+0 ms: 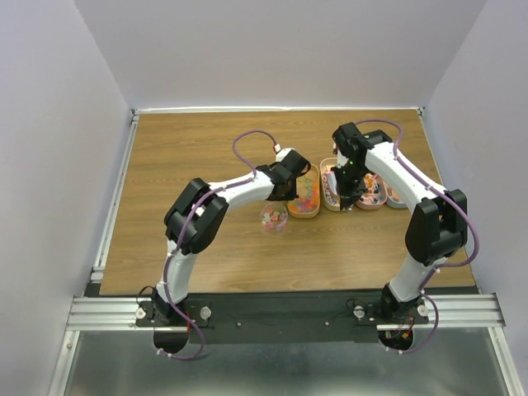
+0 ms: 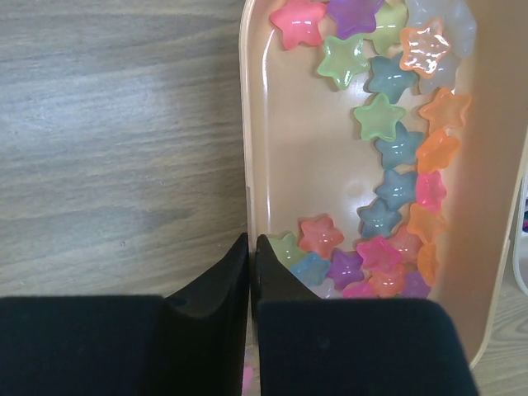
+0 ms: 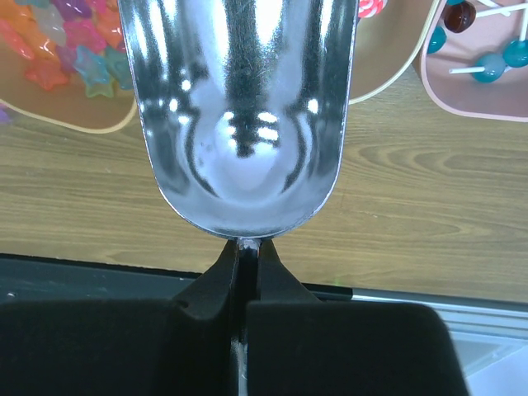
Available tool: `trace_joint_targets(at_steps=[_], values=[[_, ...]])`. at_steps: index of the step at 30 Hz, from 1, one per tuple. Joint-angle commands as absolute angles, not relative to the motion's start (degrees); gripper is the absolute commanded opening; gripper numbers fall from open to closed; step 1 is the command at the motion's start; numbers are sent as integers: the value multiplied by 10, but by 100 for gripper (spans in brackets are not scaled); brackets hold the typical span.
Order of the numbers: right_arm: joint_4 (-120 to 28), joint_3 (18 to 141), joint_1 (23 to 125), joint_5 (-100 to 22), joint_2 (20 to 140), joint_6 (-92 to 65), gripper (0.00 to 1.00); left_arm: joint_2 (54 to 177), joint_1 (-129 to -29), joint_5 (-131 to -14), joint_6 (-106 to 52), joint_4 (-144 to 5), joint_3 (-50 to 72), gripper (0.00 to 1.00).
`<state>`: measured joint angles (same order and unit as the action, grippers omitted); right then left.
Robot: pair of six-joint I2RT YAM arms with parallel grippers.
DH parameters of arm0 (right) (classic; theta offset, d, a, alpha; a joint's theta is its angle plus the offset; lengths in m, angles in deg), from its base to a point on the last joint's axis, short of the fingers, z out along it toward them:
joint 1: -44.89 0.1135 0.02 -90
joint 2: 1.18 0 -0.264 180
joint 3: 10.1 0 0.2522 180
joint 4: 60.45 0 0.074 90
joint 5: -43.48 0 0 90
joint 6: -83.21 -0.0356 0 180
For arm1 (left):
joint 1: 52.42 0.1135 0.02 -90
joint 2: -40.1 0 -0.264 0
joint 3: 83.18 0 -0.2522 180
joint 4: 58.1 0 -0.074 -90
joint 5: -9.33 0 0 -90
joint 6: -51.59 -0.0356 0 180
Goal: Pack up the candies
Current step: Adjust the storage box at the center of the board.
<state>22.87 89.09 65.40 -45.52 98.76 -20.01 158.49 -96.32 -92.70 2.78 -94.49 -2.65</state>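
The candies (image 2: pixel 388 157) lie just ahead of the left fingers (image 2: pixel 256 252) pinching the tray (image 2: pixel 289 165) rim; right fingers (image 3: pixel 262 257) clamp the scoop (image 3: pixel 239 107)

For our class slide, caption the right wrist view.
Right gripper shut on an empty scoop over the table, a tray of candies beyond.

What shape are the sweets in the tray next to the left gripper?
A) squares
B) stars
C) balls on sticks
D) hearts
B: the left wrist view shows the candies in the peach tray as little five-pointed stars in many colours.
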Motion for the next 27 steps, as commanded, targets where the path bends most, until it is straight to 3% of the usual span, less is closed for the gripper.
trace_joint_targets(at_steps=[1,6,12,16,17,27], values=[[232,899,651,-438,983,-188,1,1571,-974,-968,68,-987,-51,12],[234,900,650,-425,980,-185,1,1574,-975,-990,70,-996,-65,14],[233,899,651,-422,974,-185,1,1573,-975,-975,70,-1002,-71,39],[233,901,651,-415,973,-182,1,1564,-975,-953,75,-1000,-71,44],[234,901,651,-412,972,-181,1,1559,-975,-951,76,-1001,-70,50],[250,926,690,-385,989,-193,1,1443,-929,-918,64,-959,-47,52]])
